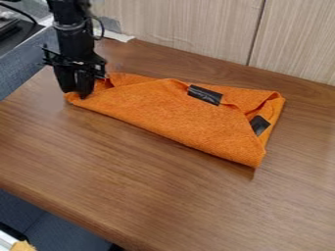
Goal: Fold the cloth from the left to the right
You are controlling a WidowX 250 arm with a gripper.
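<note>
Over at ten o'clock, here's the claw (76,92), pointing down at the left end of the orange cloth (170,112); whether it's apart, together or clamped, I cannot tell. And the cloth, lying folded on the wooden counter (131,166), runs from ten o'clock across to a corner at four! One black patch (204,94) sits between one and two, another black patch (260,125) at three.

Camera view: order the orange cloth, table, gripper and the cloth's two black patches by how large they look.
Table
Orange cloth
Gripper
Upper black patch
Right black patch
</note>
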